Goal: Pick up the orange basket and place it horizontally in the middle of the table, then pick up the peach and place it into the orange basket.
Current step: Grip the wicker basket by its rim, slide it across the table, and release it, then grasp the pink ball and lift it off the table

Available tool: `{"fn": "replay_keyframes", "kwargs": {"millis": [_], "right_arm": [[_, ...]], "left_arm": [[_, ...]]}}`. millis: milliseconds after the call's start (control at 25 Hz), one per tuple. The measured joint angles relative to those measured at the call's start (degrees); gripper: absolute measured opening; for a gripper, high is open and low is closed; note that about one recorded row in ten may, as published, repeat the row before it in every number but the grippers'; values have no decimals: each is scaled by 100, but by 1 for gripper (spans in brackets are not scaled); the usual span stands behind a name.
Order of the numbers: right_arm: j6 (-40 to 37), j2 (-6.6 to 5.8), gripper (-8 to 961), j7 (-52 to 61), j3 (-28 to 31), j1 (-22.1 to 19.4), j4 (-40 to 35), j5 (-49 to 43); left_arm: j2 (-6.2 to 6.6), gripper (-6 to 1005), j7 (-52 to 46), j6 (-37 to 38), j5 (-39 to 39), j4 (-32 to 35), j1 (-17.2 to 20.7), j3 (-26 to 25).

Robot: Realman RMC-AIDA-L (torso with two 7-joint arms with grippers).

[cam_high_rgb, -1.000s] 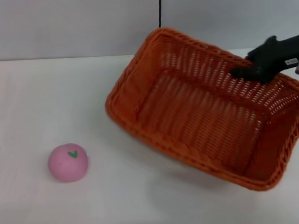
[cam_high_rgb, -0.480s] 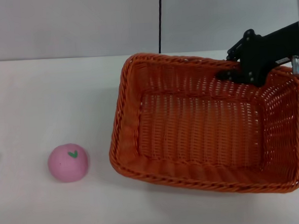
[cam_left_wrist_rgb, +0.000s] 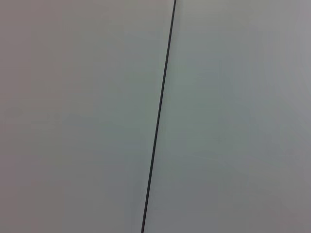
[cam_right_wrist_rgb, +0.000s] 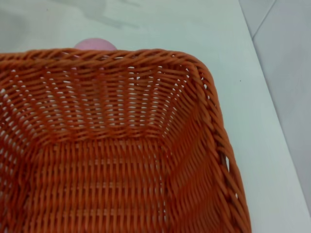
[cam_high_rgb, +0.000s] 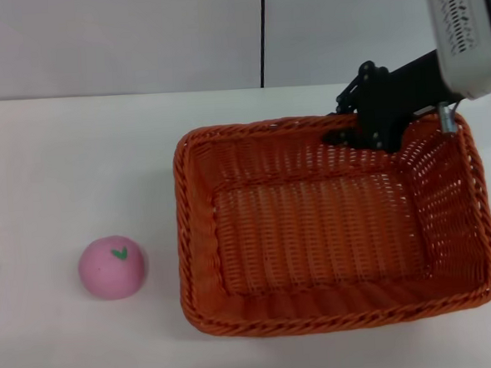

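The orange basket (cam_high_rgb: 200,237) lies level and lengthwise across the right half of the white table (cam_high_rgb: 77,161), its open side up and nothing inside. My right gripper (cam_high_rgb: 357,135) reaches in from the far right and is shut on the basket's far rim. The pink peach (cam_high_rgb: 111,266) with its green leaf mark rests on the table to the left of the basket, a short gap away. In the right wrist view the basket's woven inside (cam_right_wrist_rgb: 121,145) fills the picture and the peach (cam_right_wrist_rgb: 95,44) peeks over its rim. My left gripper is out of view.
A pale wall with a thin black vertical seam (cam_high_rgb: 262,33) stands behind the table. The left wrist view shows only that wall and its seam (cam_left_wrist_rgb: 158,121). Bare tabletop stretches left of and in front of the peach.
The right gripper has swung left and turned the basket from a tilted, diagonal pose to level and lengthwise, lower on the table. The peach has stayed put.
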Motion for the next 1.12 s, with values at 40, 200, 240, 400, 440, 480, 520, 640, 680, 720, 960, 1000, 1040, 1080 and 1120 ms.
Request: {"fn": "replay_keyframes", "kwargs": {"millis": [40, 200, 240, 400, 440, 480, 520, 640, 680, 720, 960, 1000, 1040, 1080, 1120], "right_arm": [[85, 62, 153, 4, -87, -30, -123, -54], [153, 111, 152, 61, -313, -91, -291, -97], [204, 132, 152, 74, -409, -120, -318, -53], [328, 144, 198, 112, -457, -142, -325, 90], [361, 144, 209, 147, -458, -150, -325, 149], [361, 144, 249, 147, -458, -150, -325, 149], [372, 144, 289, 172, -457, -157, -328, 164], [486, 153, 408, 249, -456, -232, -368, 174], [486, 153, 427, 249, -456, -232, -368, 174], [524, 157, 445, 276, -456, -265, -400, 175], [736, 183, 557, 330, -464, -1290, -1406, 1689], [736, 183, 575, 330, -464, -1290, -1406, 1689], [838, 178, 594, 21, -444, -1830, -1613, 2802], [838, 178, 612, 21, -444, -1830, -1613, 2802], [863, 177, 631, -212, -436, -2073, -1642, 3415]], "left_arm": [[0, 760, 0, -9, 0, -1, 16, 1], [0, 758, 1, -49, 0, 2, 47, 2], [3, 758, 2, -58, 0, 3, 49, 1], [10, 755, 2, -77, 0, -4, 51, 1], [12, 755, 2, -97, 0, 11, 47, 1], [12, 754, 2, -97, 0, 11, 47, 1], [13, 754, 2, -105, 0, 26, 42, 1], [25, 752, 2, -110, 0, 38, 35, -5], [27, 751, 2, -110, 0, 39, 33, -5], [31, 751, 1, -110, 0, 39, 31, -5], [115, 747, -138, -192, 1, 233, -45, 400], [115, 747, -138, -192, 1, 233, -45, 400], [176, 746, -283, -308, 2, 551, -153, 768], [176, 745, -283, -308, 2, 551, -153, 768], [209, 745, -400, -390, 3, 784, -237, 1034]]}}
